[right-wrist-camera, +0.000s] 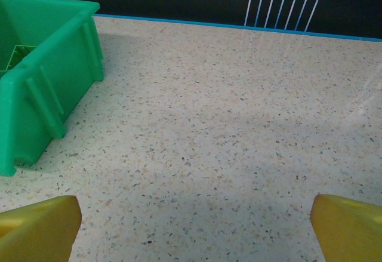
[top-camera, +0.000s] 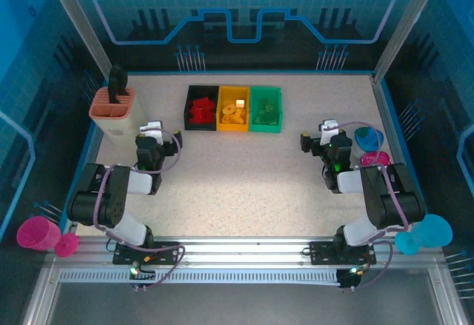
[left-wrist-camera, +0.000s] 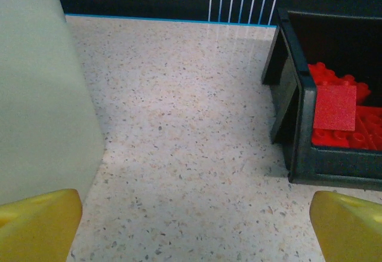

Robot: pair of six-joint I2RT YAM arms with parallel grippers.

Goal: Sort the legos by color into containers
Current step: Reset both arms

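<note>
Sitting sorted in the bin row across the far middle of the desk [top-camera: 244, 169], the legos [top-camera: 201, 108] look done. The left pincer [top-camera: 152, 128], spread and empty, has the black bin [left-wrist-camera: 298, 125] ahead-right. The right pincer [top-camera: 329, 128], spread too, has the green bin [right-wrist-camera: 48, 95] ahead-left, farther off.

The black rectangular plastic bin [top-camera: 188, 115] holds small red plastic bricks [top-camera: 201, 108]. Right of it are a yellow plastic bin [top-camera: 233, 89] and a green plastic bin [top-camera: 265, 89]. The tabletop [top-camera: 244, 181] is speckled beige.

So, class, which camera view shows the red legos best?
Left wrist: the red legos sit close up in the black bin, studs clear, though cut off at the edge. Top external shows all the red legos, but small.
</note>
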